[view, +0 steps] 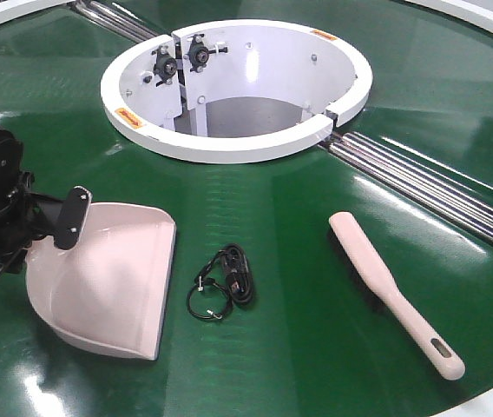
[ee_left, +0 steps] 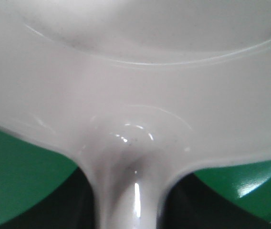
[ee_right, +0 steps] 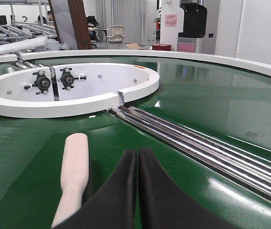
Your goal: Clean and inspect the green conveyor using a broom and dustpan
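Observation:
The green conveyor (view: pixel 299 217) fills the front view. The beige-pink dustpan (view: pixel 108 278) lies on it at the left, mouth toward the lower right. My left gripper (view: pixel 62 226) is shut on the dustpan's handle, which is hidden behind it. In the left wrist view the dustpan (ee_left: pixel 135 71) fills the frame and its handle neck runs down between my dark fingers (ee_left: pixel 76 205). The broom (view: pixel 390 287) lies free on the belt at the right, handle toward the front. My right gripper (ee_right: pixel 138 160) is shut and empty, well above the belt just right of the broom (ee_right: pixel 76 167).
A small coiled black cable (view: pixel 225 282) lies between dustpan and broom. A white ring (view: pixel 229 143) with an open centre stands at the back. Steel rails (view: pixel 437 187) run diagonally at the right, also in the right wrist view (ee_right: pixel 197 143). The belt's edge is near the front right.

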You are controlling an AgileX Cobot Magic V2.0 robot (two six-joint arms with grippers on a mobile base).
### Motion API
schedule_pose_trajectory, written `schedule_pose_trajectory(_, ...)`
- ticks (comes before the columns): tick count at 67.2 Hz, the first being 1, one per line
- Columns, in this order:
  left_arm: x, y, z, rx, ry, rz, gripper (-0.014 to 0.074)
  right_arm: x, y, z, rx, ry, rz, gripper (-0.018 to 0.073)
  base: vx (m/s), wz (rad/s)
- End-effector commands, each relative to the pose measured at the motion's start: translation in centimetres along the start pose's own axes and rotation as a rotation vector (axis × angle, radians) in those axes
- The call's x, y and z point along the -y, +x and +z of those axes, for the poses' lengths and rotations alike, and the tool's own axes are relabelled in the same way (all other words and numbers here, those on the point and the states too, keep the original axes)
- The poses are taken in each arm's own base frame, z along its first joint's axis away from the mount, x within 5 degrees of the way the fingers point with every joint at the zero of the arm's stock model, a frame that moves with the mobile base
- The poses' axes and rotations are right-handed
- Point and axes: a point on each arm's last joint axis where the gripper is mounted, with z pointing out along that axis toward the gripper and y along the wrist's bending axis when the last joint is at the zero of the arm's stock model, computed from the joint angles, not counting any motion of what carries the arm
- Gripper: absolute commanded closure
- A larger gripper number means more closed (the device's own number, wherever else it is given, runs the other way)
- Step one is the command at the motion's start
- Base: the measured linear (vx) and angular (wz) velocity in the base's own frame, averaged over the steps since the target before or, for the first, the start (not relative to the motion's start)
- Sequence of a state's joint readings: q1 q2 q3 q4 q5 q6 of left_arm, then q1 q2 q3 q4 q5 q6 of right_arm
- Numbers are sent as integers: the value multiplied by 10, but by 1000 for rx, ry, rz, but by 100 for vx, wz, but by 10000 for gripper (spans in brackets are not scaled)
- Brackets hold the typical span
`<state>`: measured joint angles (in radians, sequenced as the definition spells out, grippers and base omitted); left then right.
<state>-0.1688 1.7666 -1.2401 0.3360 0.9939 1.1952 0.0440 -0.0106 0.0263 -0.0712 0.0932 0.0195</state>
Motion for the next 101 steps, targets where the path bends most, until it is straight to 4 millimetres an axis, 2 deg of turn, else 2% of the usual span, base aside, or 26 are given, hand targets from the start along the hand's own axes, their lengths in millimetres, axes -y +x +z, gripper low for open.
schedule_pose_trajectory(1, -7, 5, -23, -6, -97, -37, 603, 0, -3, -1, 80, 4, -12, 569, 0, 0)
schedule_pose_trajectory(52, -2, -5, -26, 20, -69, -31, 603, 0, -3, -1, 80, 4, -12, 569, 0, 0)
schedule_pose_trajectory(67, -2, -9, -14, -7, -15, -11, 603, 0, -3, -1, 80, 4, -12, 569, 0, 0)
schedule_pose_trajectory(101, -4, -8, -14, -10, -44, 0, 603, 0, -3, -1, 80, 4, -12, 569, 0, 0)
